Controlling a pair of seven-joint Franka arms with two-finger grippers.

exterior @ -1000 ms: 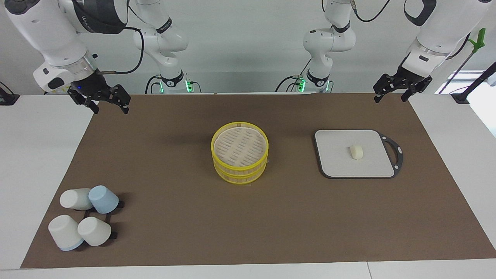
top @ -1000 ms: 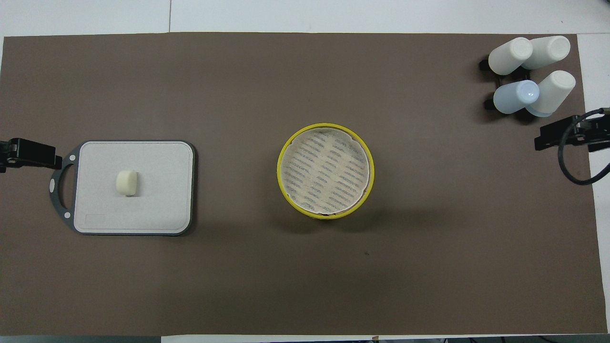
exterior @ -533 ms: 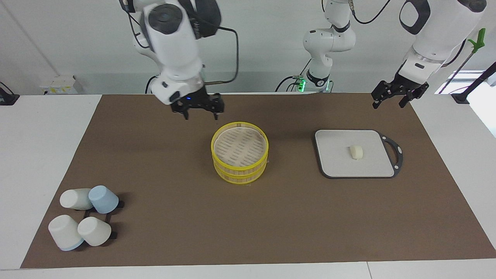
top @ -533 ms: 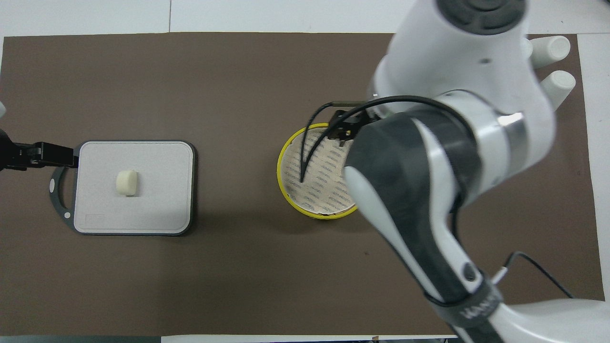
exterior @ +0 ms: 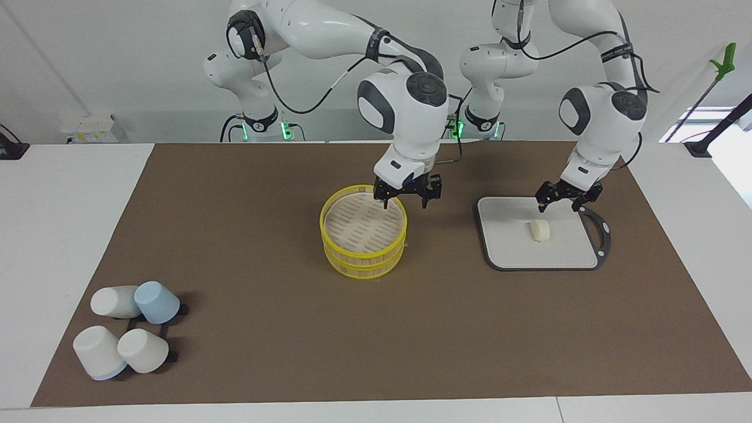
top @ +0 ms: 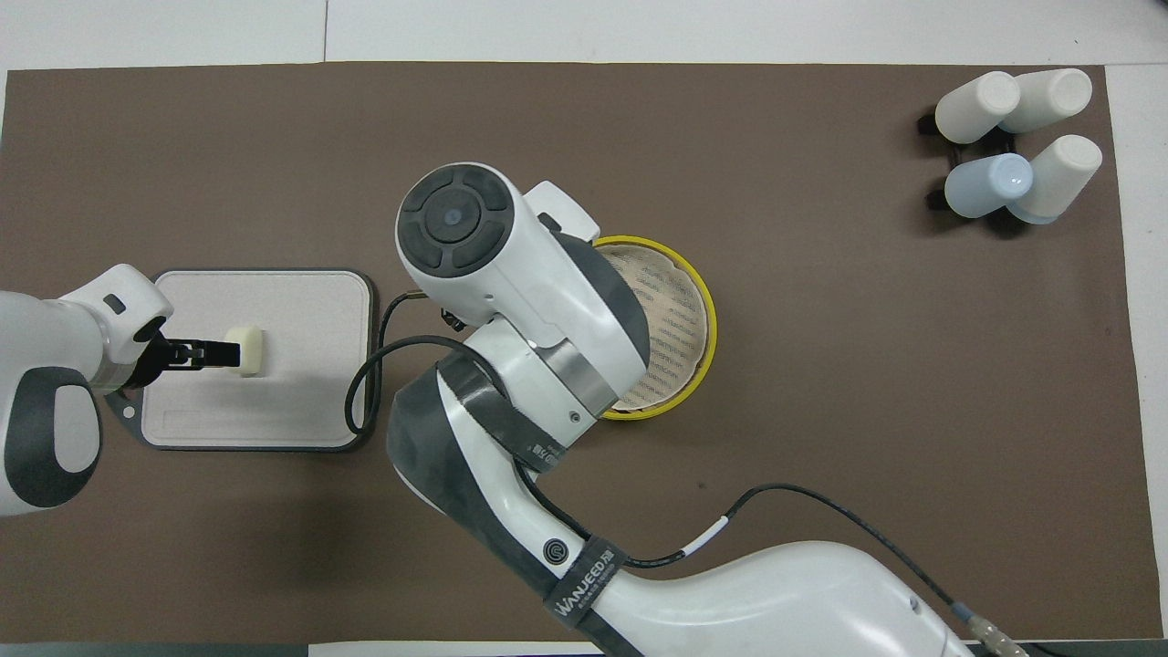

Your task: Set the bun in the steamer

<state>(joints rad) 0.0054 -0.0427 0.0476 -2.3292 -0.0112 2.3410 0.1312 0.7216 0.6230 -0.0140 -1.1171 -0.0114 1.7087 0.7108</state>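
Observation:
The bun (exterior: 540, 230) lies on a grey board (exterior: 511, 249) toward the left arm's end of the table. My left gripper (exterior: 561, 202) is open and empty, over the board's handle side, just above and beside the bun. In the overhead view its tip (top: 203, 350) lies next to the bun (top: 245, 351). The yellow-rimmed steamer (exterior: 329, 244) stands mid-table, two tiers stacked, its floor covered by a perforated liner. My right gripper (exterior: 406, 201) is open and empty, over the steamer's rim on the side toward the board. In the overhead view the right arm hides that gripper and part of the steamer (top: 684, 315).
Several upturned pale and blue cups (exterior: 126, 326) sit on a black rack toward the right arm's end, farther from the robots; they also show in the overhead view (top: 1013, 137). The board (top: 274, 401) has a black handle (exterior: 604, 232). A brown mat (exterior: 264, 352) covers the table.
The right arm has swung in from its end of the table to the steamer's rim. The left gripper has come down from the table's edge to over the board, beside the bun.

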